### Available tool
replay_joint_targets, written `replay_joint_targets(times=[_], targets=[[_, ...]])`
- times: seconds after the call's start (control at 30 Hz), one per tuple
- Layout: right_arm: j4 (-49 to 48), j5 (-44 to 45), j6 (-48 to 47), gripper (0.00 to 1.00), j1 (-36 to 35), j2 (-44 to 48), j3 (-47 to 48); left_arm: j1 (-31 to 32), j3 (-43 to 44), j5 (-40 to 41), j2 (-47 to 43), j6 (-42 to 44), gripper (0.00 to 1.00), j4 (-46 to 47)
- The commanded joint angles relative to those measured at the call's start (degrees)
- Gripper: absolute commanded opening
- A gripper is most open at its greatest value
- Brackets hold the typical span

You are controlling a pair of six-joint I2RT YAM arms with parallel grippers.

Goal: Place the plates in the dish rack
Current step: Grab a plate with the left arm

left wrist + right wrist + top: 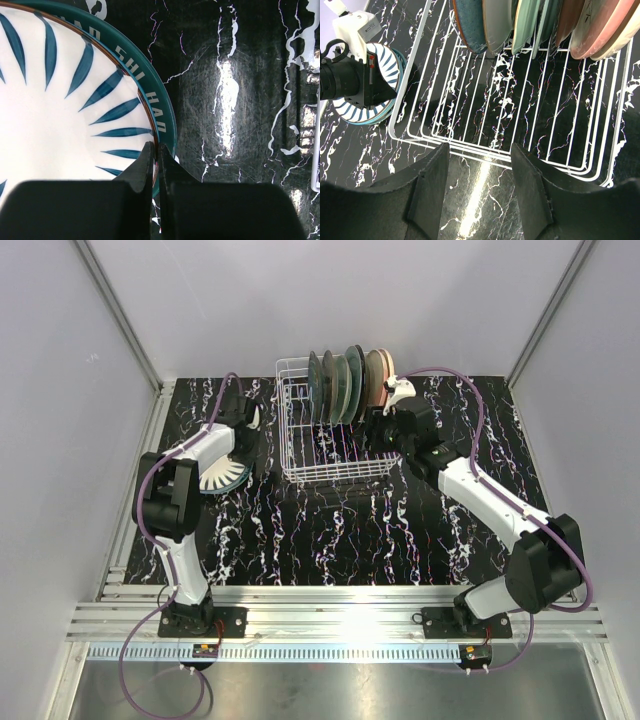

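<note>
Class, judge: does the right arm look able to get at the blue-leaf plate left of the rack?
Probably not easily: the dish rack stands between the right gripper and the blue-leaf plate, and the left gripper is shut on its rim.

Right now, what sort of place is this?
Likely a robot test cell, not a kitchen: plain panel walls box in a black marbled table, both arms bolt to an aluminium rail, and a dish rack holds plates.

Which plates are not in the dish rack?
The white plate with teal strokes and a teal one under it: they lie flat on the table, the white one's rim in the left tool; the others stand upright.
</note>
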State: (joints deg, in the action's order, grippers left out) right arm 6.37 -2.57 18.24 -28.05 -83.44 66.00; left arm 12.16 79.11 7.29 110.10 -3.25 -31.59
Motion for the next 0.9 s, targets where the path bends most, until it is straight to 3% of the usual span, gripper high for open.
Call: replay_joint_targets(times=[0.0, 0.43, 0.67, 0.87], targets=[[-0.04, 0.11, -0.66, 0.6, 0.28, 0.21, 3.0, -0.12, 2.18, 0.8, -2.26, -1.32, 0.0, -0.92], [-0.3, -6.47, -0.22, 0.59, 0.28, 0.82, 3.09, -0.21, 8.6, -0.69, -8.41, -6.77, 0.0, -5.14], [-10.49, -14.3, 3.73, 0.6, -0.86, 0.21, -0.25, -0.39, 8.17, -3.59, -10.87, -10.99, 0.0, -4.44], [-20.6, -10.89, 3.56, 0.6, -8.5, -2.51, -2.36, -2.31, 7.11, -7.02, -13.68, -17.05, 0.0, -2.42]])
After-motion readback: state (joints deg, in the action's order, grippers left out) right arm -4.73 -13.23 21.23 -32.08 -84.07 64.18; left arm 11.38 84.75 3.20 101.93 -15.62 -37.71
